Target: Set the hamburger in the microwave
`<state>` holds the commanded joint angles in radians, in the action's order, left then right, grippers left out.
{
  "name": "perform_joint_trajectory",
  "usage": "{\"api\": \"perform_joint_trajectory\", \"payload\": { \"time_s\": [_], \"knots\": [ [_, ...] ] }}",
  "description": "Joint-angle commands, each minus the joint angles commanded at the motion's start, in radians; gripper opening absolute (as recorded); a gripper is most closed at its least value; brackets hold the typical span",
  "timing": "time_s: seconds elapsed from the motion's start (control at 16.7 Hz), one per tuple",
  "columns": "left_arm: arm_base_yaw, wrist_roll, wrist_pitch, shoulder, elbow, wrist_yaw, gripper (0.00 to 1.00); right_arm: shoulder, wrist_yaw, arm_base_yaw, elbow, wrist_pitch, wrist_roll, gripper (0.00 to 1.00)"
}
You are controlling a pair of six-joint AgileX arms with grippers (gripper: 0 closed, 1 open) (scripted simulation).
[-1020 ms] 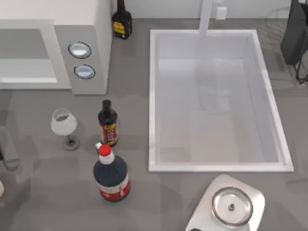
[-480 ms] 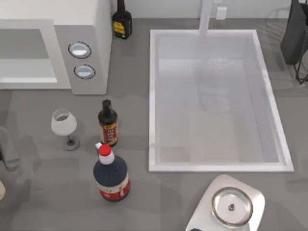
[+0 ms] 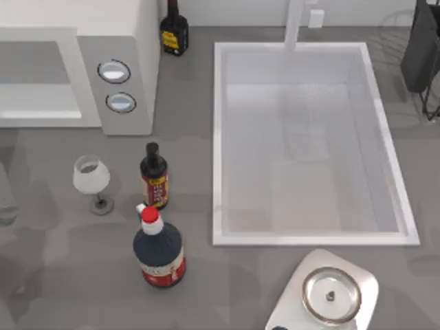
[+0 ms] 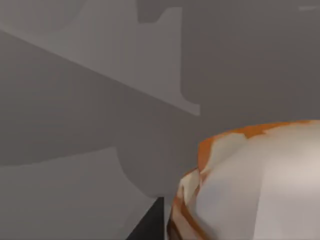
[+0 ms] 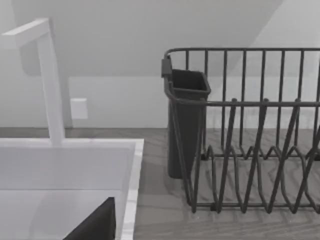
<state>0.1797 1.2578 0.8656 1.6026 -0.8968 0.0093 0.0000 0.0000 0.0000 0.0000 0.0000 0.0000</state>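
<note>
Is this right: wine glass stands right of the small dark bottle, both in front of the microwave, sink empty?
Not quite. In the top view the wine glass stands left of the small dark bottle, not right. The rest holds: both are in front of the microwave, and the sink is empty.

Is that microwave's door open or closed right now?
Open. From above, the microwave shows its bare grey cavity beside the two dials, with nothing inside it yet.

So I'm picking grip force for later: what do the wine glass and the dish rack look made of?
The wine glass looks like clear glass: a pale, see-through bowl on a thin stem, so probably fragile. The dish rack looks like dark coated metal wire: thin, evenly bent bars with a matte finish, though plastic can't be excluded.
</note>
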Motion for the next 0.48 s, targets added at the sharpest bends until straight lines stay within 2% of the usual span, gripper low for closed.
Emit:
{"api": "perform_joint_trajectory", "payload": {
  "time_s": [0.24,0.48],
  "knots": [
    [-0.001,-0.006,0.209,-0.076,-0.115,0.000,0.00,0.000,0.000,0.000,0.000,0.000,0.000,1.00],
    [-0.001,-0.013,0.261,-0.110,-0.155,0.000,0.00,0.000,0.000,0.000,0.000,0.000,0.000,1.00]
  ]
}}
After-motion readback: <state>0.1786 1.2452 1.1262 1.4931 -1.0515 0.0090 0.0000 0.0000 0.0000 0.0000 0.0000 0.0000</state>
